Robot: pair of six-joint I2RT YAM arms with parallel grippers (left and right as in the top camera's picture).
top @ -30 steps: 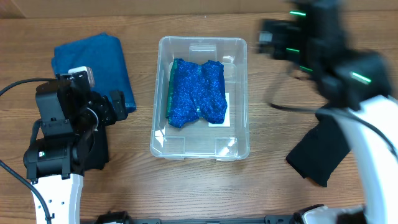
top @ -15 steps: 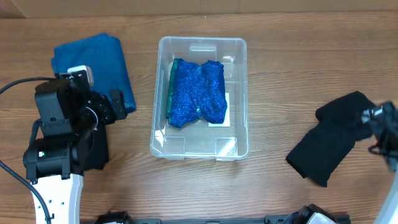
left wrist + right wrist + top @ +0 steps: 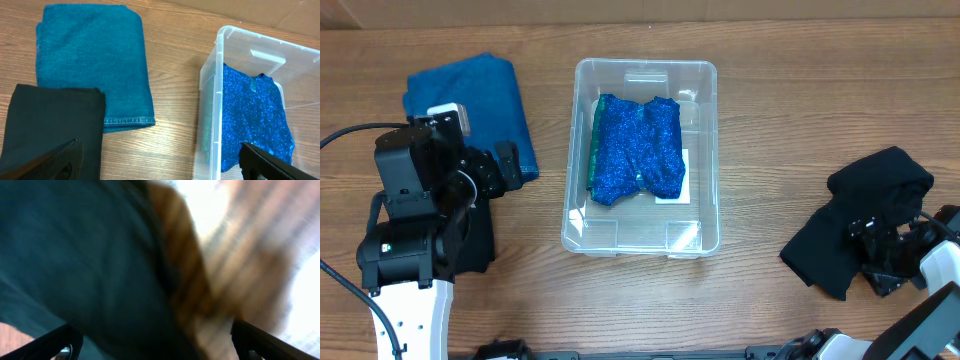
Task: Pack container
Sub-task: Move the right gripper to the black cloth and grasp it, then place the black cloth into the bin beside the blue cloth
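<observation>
The clear plastic container (image 3: 642, 70) stands mid-table with a sparkly blue cloth (image 3: 637, 148) lying in it over a white label. It also shows in the left wrist view (image 3: 212, 95), with the blue cloth (image 3: 252, 120) inside. My left gripper (image 3: 160, 167) is open and empty, above bare wood between a folded black cloth (image 3: 50, 125) and the container's left wall. My right gripper (image 3: 880, 258) is low over the crumpled black cloth (image 3: 855, 225) at the right; its fingers (image 3: 157, 345) are spread wide, the view blurred, dark fabric (image 3: 85, 265) close beneath.
A folded teal towel (image 3: 470, 95) lies at the back left, also in the left wrist view (image 3: 90, 55). The folded black cloth lies under my left arm (image 3: 475, 240). A cable runs by the left arm.
My right arm has swung from beside the container down to the black cloth at the right and now sits low at its front edge. The left arm and container have not moved.
</observation>
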